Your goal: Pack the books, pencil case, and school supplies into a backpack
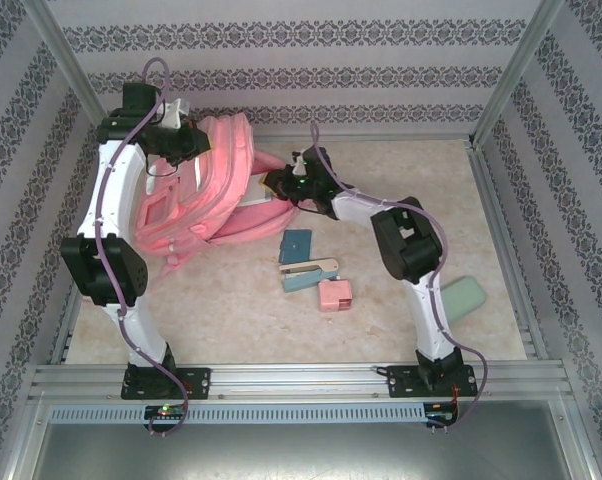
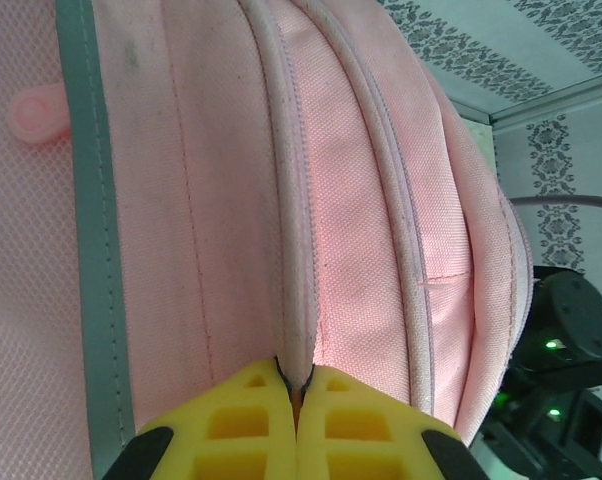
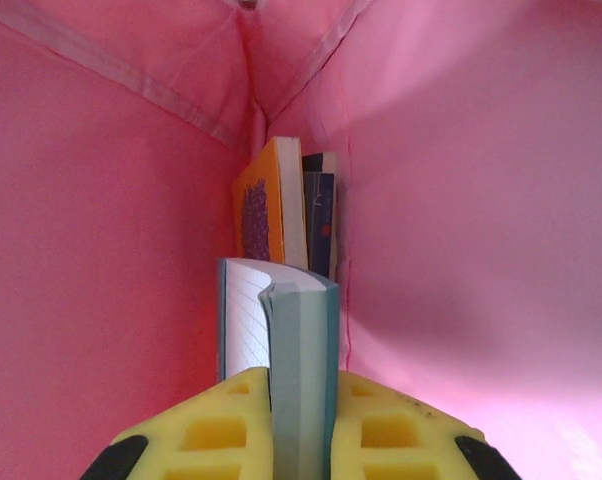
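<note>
Right gripper, clamped on a book, should slide it straight in beside the books — left gripper pinches the backpack edge.

The left arm and the right arm share one build: smooth white link shells joined by bulky black joint housings, each rising from a flat black base plate. A grey-purple cable loops along each arm. The left gripper and right gripper have yellow fingers moulded with rectangular recesses, turning black further back.
</note>
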You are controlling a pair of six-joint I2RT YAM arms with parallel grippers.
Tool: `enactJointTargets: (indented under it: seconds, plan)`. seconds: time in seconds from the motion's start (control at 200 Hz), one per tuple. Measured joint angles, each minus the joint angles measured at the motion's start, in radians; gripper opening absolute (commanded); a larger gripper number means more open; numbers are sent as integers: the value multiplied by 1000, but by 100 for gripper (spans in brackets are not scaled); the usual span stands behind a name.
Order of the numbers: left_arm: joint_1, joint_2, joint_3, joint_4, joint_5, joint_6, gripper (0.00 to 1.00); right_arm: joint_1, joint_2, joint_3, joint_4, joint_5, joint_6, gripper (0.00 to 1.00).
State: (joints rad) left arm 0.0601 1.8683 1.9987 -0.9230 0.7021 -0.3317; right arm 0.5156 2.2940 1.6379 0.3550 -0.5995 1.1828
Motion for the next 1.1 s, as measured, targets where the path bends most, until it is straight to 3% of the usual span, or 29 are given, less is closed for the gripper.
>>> enactJointTargets:
  seconds: [0.37, 0.535, 0.595, 0.639, 0.734, 0.794, 0.844, 1.099]
  plan:
    - [0, -20, -49, 50, 19, -44, 0, 174, 242, 372, -99, 176, 23, 4]
    - [0, -44, -78, 62, 21, -47, 0, 212, 386, 626, -192, 201, 24, 19]
    - [0, -47, -79, 64, 21, -48, 0, 214, 407, 663, -219, 200, 26, 30]
    - [0, -47, -80, 64, 20, -48, 0, 213, 407, 664, -234, 199, 23, 44]
    - [0, -47, -84, 64, 19, -47, 0, 203, 381, 626, -237, 200, 6, 59]
    - [0, -47, -85, 64, 17, -47, 0, 193, 340, 560, -235, 198, -8, 75]
    - [0, -47, -85, 64, 13, -47, 0, 179, 299, 499, -237, 201, -17, 97]
    - [0, -47, -85, 64, -19, -47, 0, 105, 78, 249, -232, 216, -79, 98]
